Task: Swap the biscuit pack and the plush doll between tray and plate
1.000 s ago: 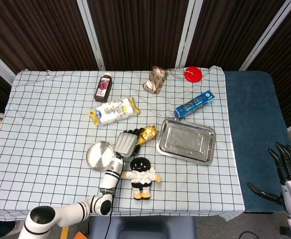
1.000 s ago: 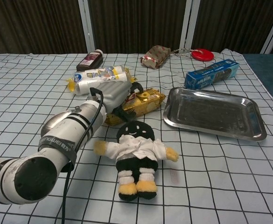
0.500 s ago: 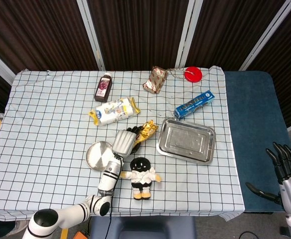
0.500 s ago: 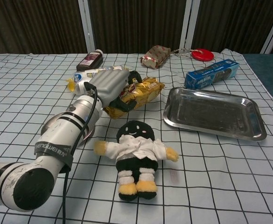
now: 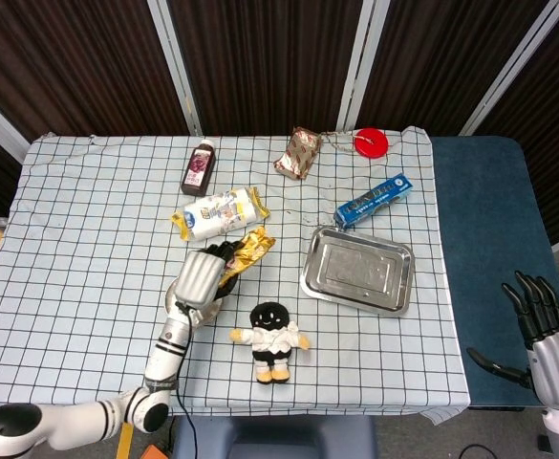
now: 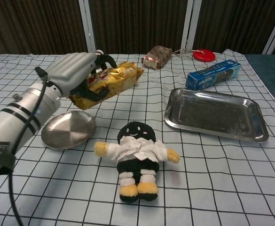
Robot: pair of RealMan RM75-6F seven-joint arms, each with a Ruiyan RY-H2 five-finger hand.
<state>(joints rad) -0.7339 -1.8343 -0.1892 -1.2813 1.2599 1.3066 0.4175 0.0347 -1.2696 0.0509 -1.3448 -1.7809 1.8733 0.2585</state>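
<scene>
My left hand (image 6: 74, 70) (image 5: 201, 275) grips the golden biscuit pack (image 6: 110, 84) (image 5: 242, 252) and holds it in the air above the round metal plate (image 6: 67, 130) (image 5: 171, 292). The plush doll (image 6: 136, 157) (image 5: 270, 338), black-headed in a white shirt, lies on its back on the cloth between the plate and the rectangular metal tray (image 6: 216, 114) (image 5: 357, 270). Both the tray and the plate are bare. My right hand (image 5: 537, 330) hangs open off the table's right side, away from everything.
A white snack bag (image 5: 220, 213), a dark bottle (image 5: 199, 167), a brown packet (image 5: 300, 152), a red disc (image 5: 371, 142) and a blue biscuit box (image 5: 374, 200) lie further back on the checked cloth.
My left hand has lifted the biscuit pack off the cloth and carried it left, from beside the tray to above the plate. The plate is now uncovered in the chest view.
</scene>
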